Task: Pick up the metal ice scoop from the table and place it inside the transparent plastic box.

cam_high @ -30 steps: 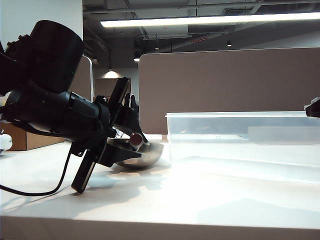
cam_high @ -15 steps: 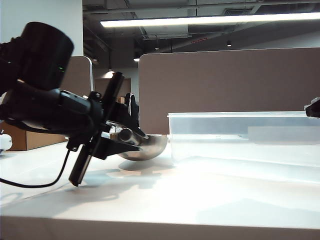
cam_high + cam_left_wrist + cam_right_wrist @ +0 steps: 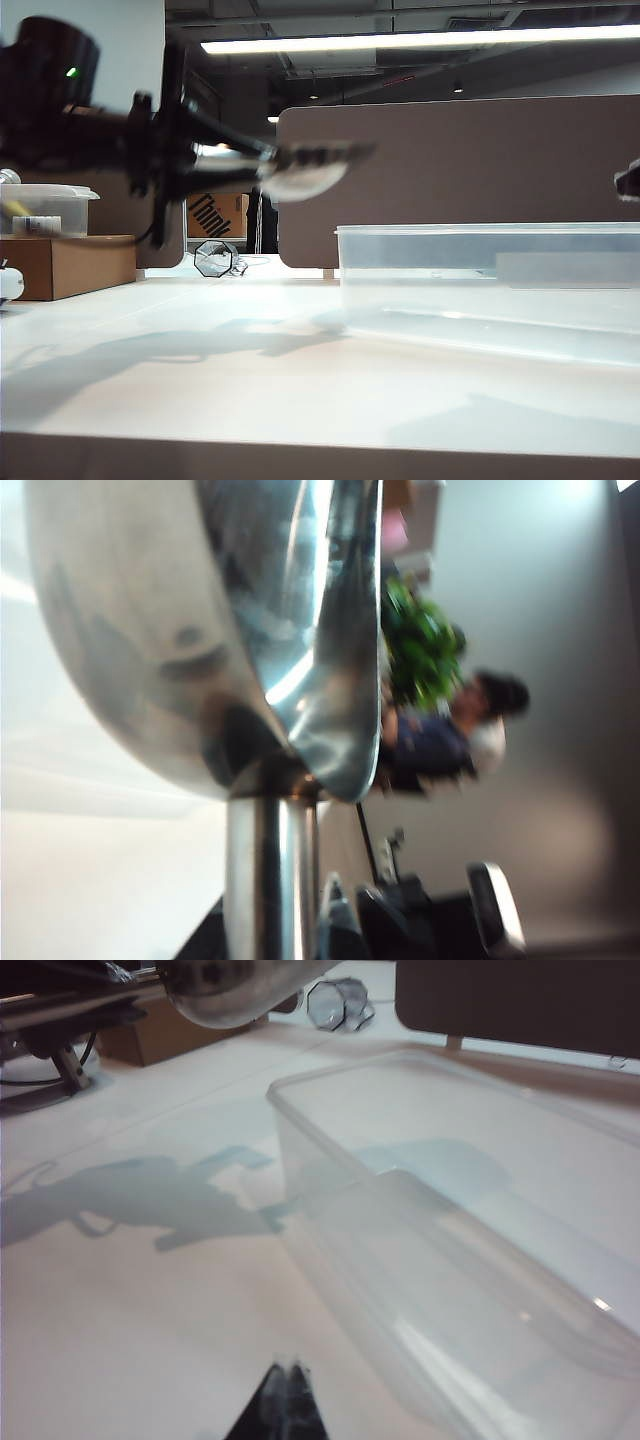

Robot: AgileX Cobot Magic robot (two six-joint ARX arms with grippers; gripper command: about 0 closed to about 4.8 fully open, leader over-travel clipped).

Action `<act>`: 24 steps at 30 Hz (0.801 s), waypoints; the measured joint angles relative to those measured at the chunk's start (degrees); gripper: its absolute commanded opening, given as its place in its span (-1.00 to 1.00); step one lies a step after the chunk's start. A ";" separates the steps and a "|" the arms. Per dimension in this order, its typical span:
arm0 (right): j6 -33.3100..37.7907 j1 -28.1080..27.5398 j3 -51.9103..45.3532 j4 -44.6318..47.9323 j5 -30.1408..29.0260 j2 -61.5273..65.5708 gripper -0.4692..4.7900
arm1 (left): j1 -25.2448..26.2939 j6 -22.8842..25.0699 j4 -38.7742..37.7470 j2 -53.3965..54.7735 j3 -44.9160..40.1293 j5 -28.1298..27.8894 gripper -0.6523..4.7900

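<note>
Metal ice scoop point(image 3: 305, 172): I see one, shiny steel with a deep rounded bowl and a straight tubular handle, held level in the air by my left gripper point(image 3: 215, 160), whose jaws are clamped on the handle. In the left wrist view the mirror-bright bowl point(image 3: 200, 630) fills the frame just ahead of the fingers. One transparent plastic box point(image 3: 490, 285), low, rectangular and rimmed, sits on the smooth matte white table point(image 3: 250, 390), below and beyond the scoop's tip, well apart from it. My right gripper point(image 3: 285, 1400) hangs just beside the box's long wall point(image 3: 400, 1290), its two dark fingertips pressed together with nothing between them. One brown cardboard box point(image 3: 65, 265) carries one small lidded clear container point(image 3: 45, 208).
</note>
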 measured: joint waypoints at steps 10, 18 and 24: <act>0.00 -5.31 0.02 0.00 0.04 -1.57 -0.82 | -0.17 10.80 -25.66 4.17 19.85 8.28 -0.78; 0.00 -9.35 0.02 -0.02 0.07 -3.30 -0.82 | -3.39 10.75 -28.96 10.78 26.64 14.05 -0.78; 0.00 -10.32 0.02 0.02 0.02 -3.28 -0.82 | -5.09 10.08 -27.43 15.50 33.09 17.00 -0.78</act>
